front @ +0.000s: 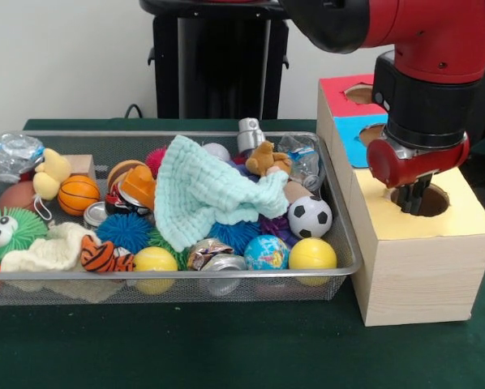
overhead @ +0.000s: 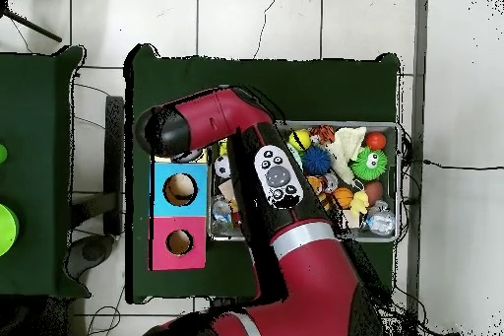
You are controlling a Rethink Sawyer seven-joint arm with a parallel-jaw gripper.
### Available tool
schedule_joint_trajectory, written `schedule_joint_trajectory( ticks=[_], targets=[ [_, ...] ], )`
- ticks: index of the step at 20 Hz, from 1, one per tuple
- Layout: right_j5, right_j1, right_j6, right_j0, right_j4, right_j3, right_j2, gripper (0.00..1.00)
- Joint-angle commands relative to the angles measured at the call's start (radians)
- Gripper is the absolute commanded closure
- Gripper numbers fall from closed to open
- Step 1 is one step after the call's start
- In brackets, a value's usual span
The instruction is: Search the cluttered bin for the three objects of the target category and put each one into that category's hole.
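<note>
Yellow hole (front: 431, 200) – the opening in the near, yellow-topped section of the wooden box (front: 421, 275) – lies directly under the gripper (front: 413, 197), whose dark tips reach down to its left rim. The gripper is closed, and nothing can be made out in its grasp. The red and black arm (front: 421, 49) descends onto this spot from above.

Behind the yellow section the box carries a blue section with its own hole (front: 372, 134) and a red section with a third hole (front: 360, 93). In the overhead view the arm covers the yellow section; the blue and red holes show nothing inside.

The wire bin (front: 186, 275) stands just beside the box, to its left in the front view, and is crowded. A pale green knitted cloth (front: 202, 190) lies over the middle of the heap. Near the box end: a soccer ball (front: 310, 216), a yellow ball (front: 312, 253), a globe ball (front: 266, 252), a brown plush toy (front: 267, 158) and a metal can (front: 249, 134). Along the front wall: crushed cans (front: 210, 255), a second yellow ball (front: 155, 259), a tiger-striped toy (front: 105, 255) and a cream cloth (front: 52, 251). At the far end from the box – a green spiky ball with eyes (front: 7, 231), a basketball (front: 79, 194), a yellow plush duck (front: 49, 174) and a crumpled plastic bottle (front: 15, 150). A blue spiky ball (front: 123, 231) sits beside the tiger-striped toy.
</note>
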Motion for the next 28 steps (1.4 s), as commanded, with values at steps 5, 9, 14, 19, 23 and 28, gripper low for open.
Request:
schedule_joint_trajectory(
  ticks=[5, 9, 14, 19, 23, 28],
  targets=[
    [0.093, -0.08, -0.084, -0.117, -0.003, -0.027, -0.066, 1.0],
    [0.085, -0.078, -0.094, -0.122, 0.009, -0.025, -0.062, 1.0],
    [0.085, -0.079, -0.108, -0.12, 0.009, -0.032, -0.063, 1.0],
    [0.137, -0.056, -0.164, -0.154, 0.043, -0.05, -0.031, 1.0],
    [0.19, -0.023, -0.238, -0.198, 0.056, -0.071, 0.007, 1.0],
    [0.214, 0.005, -0.279, -0.248, 0.057, -0.078, 0.055, 1.0]
  ],
)
